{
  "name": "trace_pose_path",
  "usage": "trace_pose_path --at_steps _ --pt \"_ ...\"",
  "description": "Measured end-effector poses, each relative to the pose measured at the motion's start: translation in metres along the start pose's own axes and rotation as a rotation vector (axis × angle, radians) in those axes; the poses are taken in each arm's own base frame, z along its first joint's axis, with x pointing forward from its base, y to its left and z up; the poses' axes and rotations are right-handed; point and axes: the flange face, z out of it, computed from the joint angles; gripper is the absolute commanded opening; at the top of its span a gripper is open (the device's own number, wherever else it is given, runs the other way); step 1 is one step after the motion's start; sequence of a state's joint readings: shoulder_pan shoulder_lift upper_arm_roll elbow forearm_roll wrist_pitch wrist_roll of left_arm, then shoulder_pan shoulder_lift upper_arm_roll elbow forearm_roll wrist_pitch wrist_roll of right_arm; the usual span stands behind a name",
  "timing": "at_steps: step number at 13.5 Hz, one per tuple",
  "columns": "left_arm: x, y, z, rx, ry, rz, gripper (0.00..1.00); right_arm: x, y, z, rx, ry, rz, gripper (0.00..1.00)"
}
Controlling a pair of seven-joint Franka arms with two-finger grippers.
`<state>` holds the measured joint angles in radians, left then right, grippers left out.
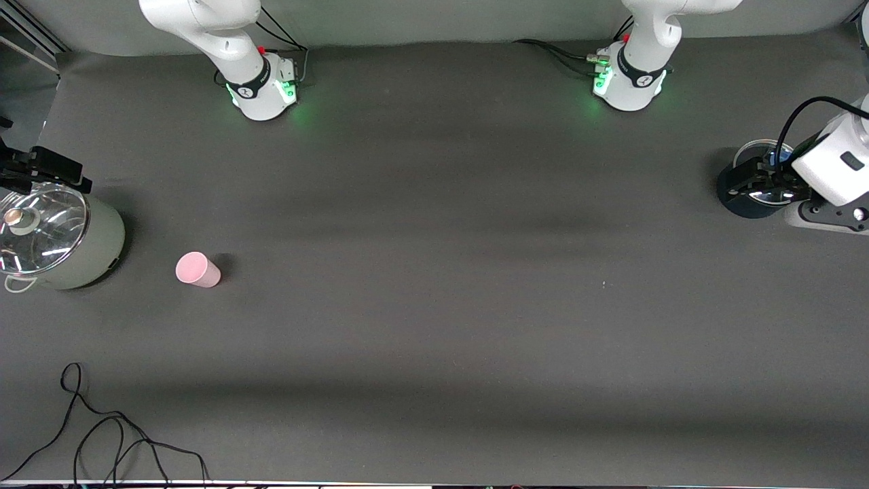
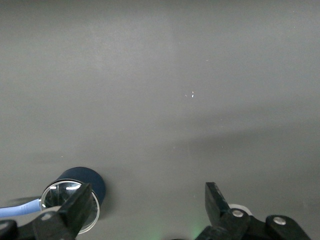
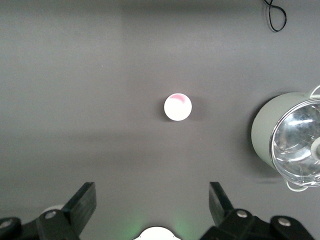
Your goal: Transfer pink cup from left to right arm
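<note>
The pink cup (image 1: 197, 269) stands alone on the dark table toward the right arm's end, beside a pale green pot. In the right wrist view the pink cup (image 3: 177, 107) shows from above, well clear of the fingers. My right gripper (image 1: 61, 173) hangs open over the green pot's edge, and in its wrist view the right gripper (image 3: 150, 200) holds nothing. My left gripper (image 1: 764, 182) is at the left arm's end of the table, over a dark blue pot. In its wrist view the left gripper (image 2: 147, 202) is open and empty.
The pale green pot (image 1: 102, 251) (image 3: 262, 130) carries a glass lid. The dark blue pot (image 1: 736, 200) (image 2: 95, 180) also has a glass lid. A loose black cable (image 1: 102, 435) lies near the table's front edge at the right arm's end.
</note>
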<state>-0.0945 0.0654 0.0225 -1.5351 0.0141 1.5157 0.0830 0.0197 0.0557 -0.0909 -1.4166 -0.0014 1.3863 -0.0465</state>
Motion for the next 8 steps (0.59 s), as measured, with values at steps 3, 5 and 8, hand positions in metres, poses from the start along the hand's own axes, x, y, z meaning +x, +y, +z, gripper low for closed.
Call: trace_pose_path --at_steps 3,5,8 --pt "0.001 0.000 -0.001 0.000 0.009 0.001 1.00 0.001 -0.006 0.004 0.000 -0.009 -0.011 1.00" --pt "0.001 0.002 -0.001 0.000 0.013 0.003 1.00 0.004 -0.011 0.009 -0.001 -0.019 -0.021 1.00" --pt "0.001 0.002 -0.002 0.000 0.017 0.004 1.00 0.005 -0.012 0.011 -0.002 -0.022 -0.023 1.00"
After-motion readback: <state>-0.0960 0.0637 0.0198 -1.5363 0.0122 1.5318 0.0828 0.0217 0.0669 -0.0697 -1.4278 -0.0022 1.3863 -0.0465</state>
